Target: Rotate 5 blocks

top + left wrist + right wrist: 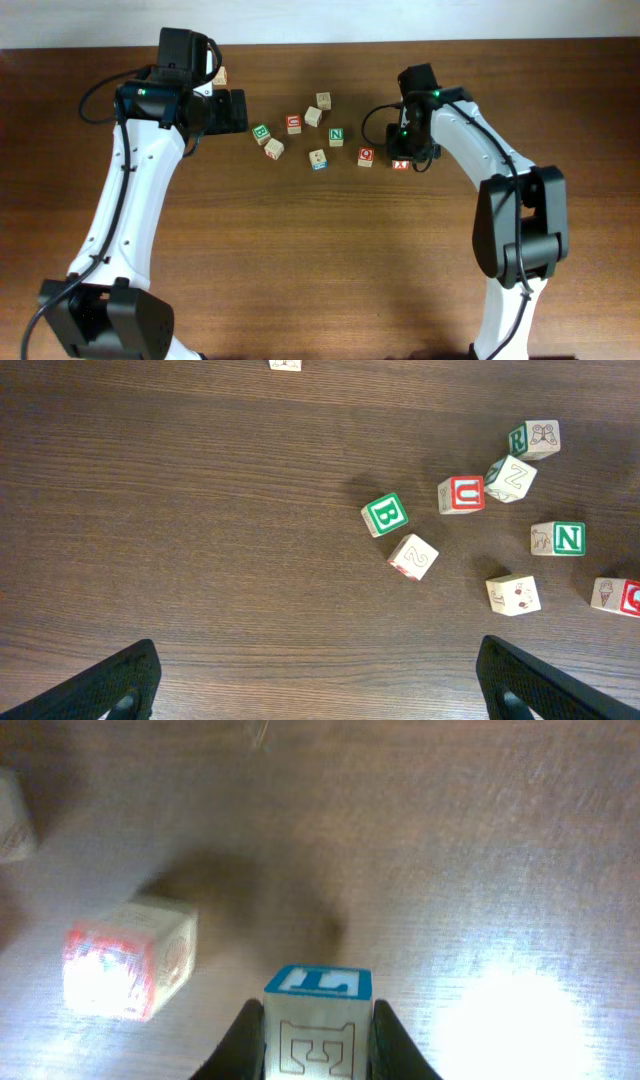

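Small wooden alphabet blocks lie scattered mid-table. The green N block (336, 135) (559, 539), the red Q block (366, 156) (130, 960) and pale blocks (313, 116) (274, 149) rest on the wood. My right gripper (404, 158) (318, 1040) is shut on a block with a blue T face (318, 1020), a finger pressed against each side, just right of the red Q block. My left gripper (235, 110) (320, 690) hovers open left of the cluster, with only bare table between its fingers (130, 680).
A green B block (261, 132) (385, 514) and a red U block (294, 124) (461, 493) sit in the cluster's left part. A pale block with blue trim (318, 159) lies at its front. One stray block (219, 76) lies behind the left arm.
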Robot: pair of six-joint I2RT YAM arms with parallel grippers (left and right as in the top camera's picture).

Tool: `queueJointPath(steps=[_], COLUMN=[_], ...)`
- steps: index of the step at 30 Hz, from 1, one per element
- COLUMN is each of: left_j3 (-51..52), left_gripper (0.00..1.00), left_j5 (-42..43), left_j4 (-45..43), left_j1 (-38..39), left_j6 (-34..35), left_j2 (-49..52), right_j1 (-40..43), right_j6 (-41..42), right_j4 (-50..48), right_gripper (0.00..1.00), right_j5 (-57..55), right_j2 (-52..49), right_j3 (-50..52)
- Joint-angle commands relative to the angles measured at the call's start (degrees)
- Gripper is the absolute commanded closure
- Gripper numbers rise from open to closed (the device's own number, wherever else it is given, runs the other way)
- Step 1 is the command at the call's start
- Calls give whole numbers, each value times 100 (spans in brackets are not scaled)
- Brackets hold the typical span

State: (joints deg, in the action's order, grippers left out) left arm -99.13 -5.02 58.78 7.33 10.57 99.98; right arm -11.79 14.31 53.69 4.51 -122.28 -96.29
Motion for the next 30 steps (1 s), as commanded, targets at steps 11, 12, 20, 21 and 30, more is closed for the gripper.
queueJointPath(steps=[11,12,20,21,30], left_j3=[-131,-131,-131,-131,-131], left_gripper=[1,1,1,1,1], left_j5=[-83,-83,-83,-83,-83], left_j4=[7,7,7,7,7], left_j1=[2,2,2,2,2], left_j6=[72,72,72,72,72], left_j2=[42,42,42,42,42], right_j1=[-138,-138,-138,-138,-238], right_j6=[-35,-37,249,249,243], right_j4=[1550,1526,824,778,1134], right_gripper=[87,86,86,87,63], right_j5=[737,649,205,208,232], right_j2=[374,374,374,374,374], right_j3=[181,251,940,957,960])
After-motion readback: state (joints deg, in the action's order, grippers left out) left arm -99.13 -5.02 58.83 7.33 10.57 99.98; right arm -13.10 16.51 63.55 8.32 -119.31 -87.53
